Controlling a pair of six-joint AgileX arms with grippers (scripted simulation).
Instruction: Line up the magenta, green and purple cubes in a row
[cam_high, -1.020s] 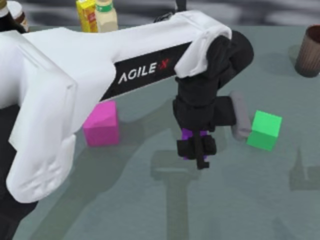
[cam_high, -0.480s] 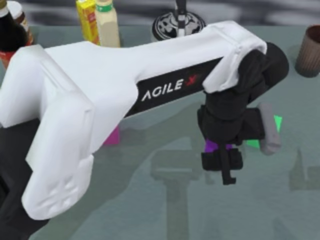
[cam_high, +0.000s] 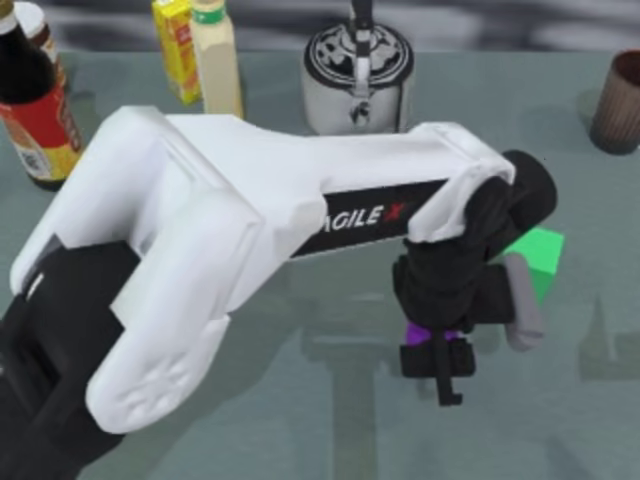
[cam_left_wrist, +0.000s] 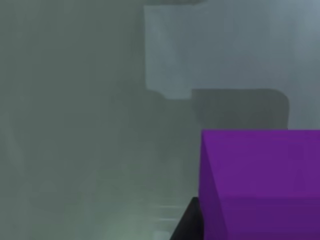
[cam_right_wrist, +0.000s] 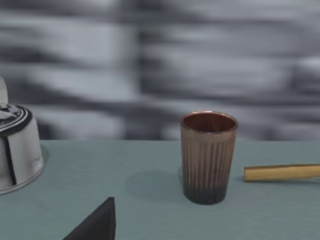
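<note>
My left gripper is shut on the purple cube, which shows as a sliver under the black wrist. It sits just left of and in front of the green cube. In the left wrist view the purple cube hangs close over the table, with one dark finger pressed against its side. The arm half hides the green cube. The magenta cube is hidden under the white left arm. My right arm is out of the top view; one dark fingertip shows in its wrist view.
A grey kettle stands at the back middle and a brown ribbed cup at the back right. A sauce bottle, a yellow carton and a cream bottle stand at the back left. A wooden stick lies beside the cup.
My left arm has carried the purple cube to the right, from the table's middle to beside the green cube, then lowered a little. The magenta cube has gone out of sight behind the arm.
</note>
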